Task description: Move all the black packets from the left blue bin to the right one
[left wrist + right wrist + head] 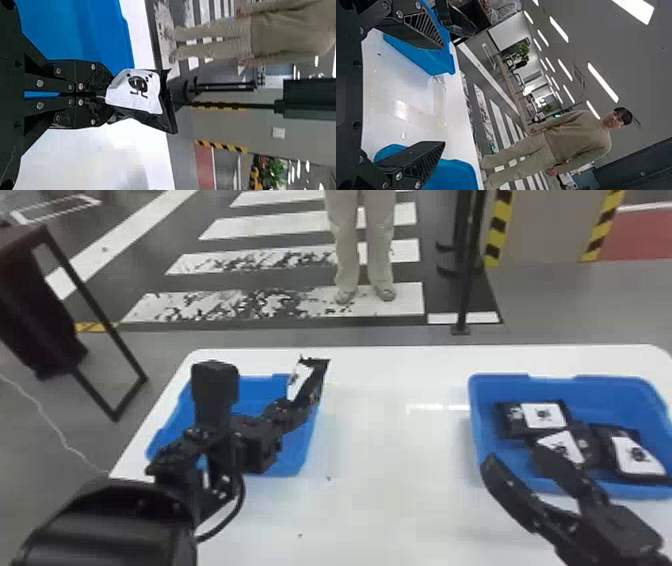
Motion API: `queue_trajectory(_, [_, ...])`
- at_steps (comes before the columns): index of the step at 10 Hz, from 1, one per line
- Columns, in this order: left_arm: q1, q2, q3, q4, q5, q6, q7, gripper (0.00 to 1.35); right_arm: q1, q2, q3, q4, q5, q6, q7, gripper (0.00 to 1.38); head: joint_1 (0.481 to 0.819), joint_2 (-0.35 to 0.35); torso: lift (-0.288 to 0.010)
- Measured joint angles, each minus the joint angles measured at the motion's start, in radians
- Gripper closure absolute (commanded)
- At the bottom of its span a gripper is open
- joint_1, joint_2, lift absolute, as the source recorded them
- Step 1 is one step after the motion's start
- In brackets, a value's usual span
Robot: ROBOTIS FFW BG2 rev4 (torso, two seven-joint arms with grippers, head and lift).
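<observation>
Above the right rim of the left blue bin [305,460], my left gripper [314,395] is shut on a black packet [320,371] with a white label. In the left wrist view the gripper [104,96] pinches one end of that packet [136,93], its fingers together. What the left bin holds under the arm is hidden. My right gripper [517,455] stands open near the front left part of the right blue bin [472,405], where several black packets [510,420] lie. Nothing is between the spread fingers of the right gripper [443,95] in the right wrist view.
Both bins stand on a white table [390,470], with a wide gap of tabletop between them. A dark stand [45,305] is at the far left beyond the table, and a black post [467,290] rises from the floor behind it.
</observation>
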Motion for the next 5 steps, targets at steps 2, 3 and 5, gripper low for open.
queue_trajectory(2, [-0.009,0.008,-0.107,-0.01,0.055,-0.007,-0.003,1.18,-0.063,-0.015,0.057,0.021,-0.057,0.008,0.0,0.18,0.695,0.085,-0.14])
queue_trajectory(3, [-0.02,0.012,-0.146,-0.01,0.066,-0.006,-0.003,1.18,-0.091,-0.025,0.089,0.031,-0.079,0.008,-0.001,0.18,0.695,0.077,-0.14])
queue_trajectory(5, [-0.044,0.022,-0.211,-0.01,0.088,-0.003,-0.003,1.18,-0.139,-0.04,0.141,0.049,-0.113,0.009,-0.011,0.18,0.695,0.06,-0.14])
